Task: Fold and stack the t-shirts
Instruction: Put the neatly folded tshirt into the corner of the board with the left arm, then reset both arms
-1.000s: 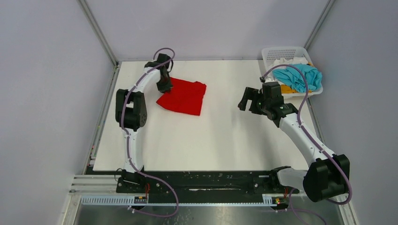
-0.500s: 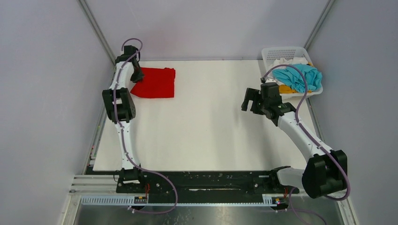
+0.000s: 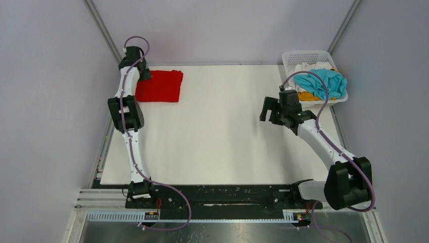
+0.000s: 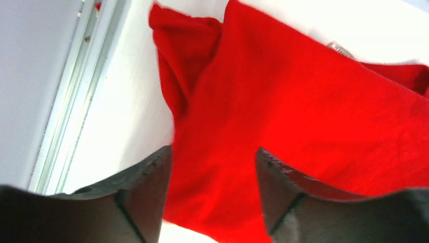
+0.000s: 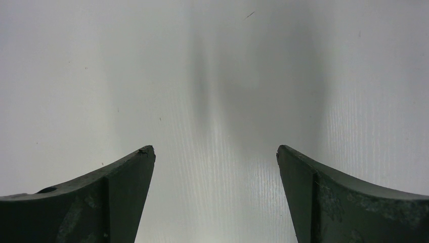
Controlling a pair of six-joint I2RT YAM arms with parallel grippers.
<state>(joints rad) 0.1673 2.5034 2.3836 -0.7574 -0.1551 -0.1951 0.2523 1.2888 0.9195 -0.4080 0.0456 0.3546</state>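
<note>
The red t-shirt (image 3: 159, 86) lies at 11 o'clock on the table (image 3: 227, 136), the left gripper (image 4: 213, 152) spread apart over it. The right gripper (image 5: 215, 149), at 3 o'clock, is spread wide.

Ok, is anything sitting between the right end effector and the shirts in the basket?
Nothing visible. The open right end effector hangs over the table, and the turquoise t-shirt lies exposed on top of the pile in the basket.

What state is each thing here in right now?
red t-shirt, folded, flat on the table.
turquoise t-shirt, crumpled in the basket.
orange-yellow t-shirt, bunched, partly under the turquoise t-shirt.
white t-shirt, bunched in the basket.
left pincer, open over the red t-shirt.
right pincer, open, empty.
</note>
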